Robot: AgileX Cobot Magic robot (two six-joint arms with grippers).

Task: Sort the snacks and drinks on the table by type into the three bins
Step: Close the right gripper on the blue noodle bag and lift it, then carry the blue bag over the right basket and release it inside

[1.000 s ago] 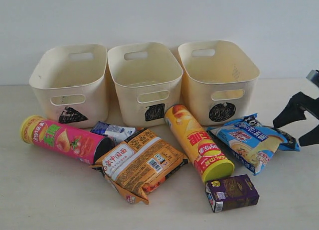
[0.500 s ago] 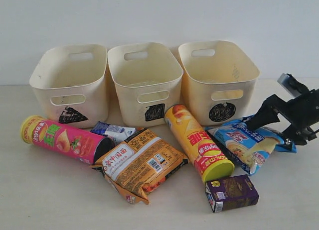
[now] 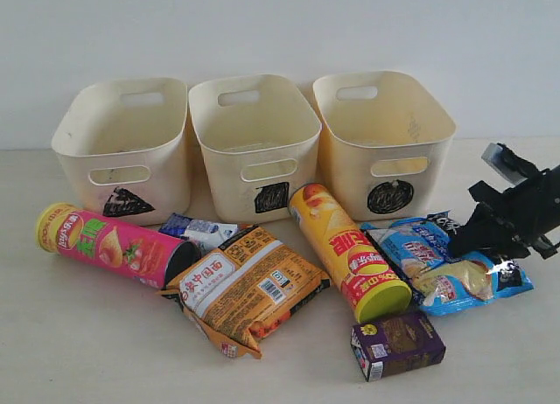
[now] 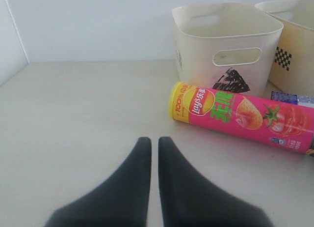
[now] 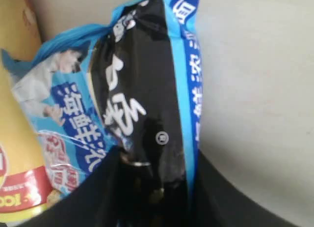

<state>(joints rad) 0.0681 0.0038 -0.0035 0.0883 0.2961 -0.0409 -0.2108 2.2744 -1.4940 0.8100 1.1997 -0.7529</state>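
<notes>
Pinching the blue bag (image 3: pixel 437 268) at the table's (image 3: pixel 87 351) 3 o'clock, the right gripper (image 3: pixel 488 236) hides its own grip in exterior | right wrist shows fingers (image 5: pixel 98 197) flanking bag's black end | left gripper (image 4: pixel 154 143) pressed together, seen only by left wrist | blue-white carton (image 3: pixel 197 229) half hidden behind pink tube (image 3: pixel 109 244)

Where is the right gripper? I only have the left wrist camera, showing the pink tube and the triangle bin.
Observer: The right gripper is down on the blue bag, closed on its end.
Operator: What's next to that bag?
Observer: The yellow-red tube lies right against it.
Operator: Any carton nearby?
Observer: The purple carton lies by that tube's near end, clear of the gripper.
</notes>
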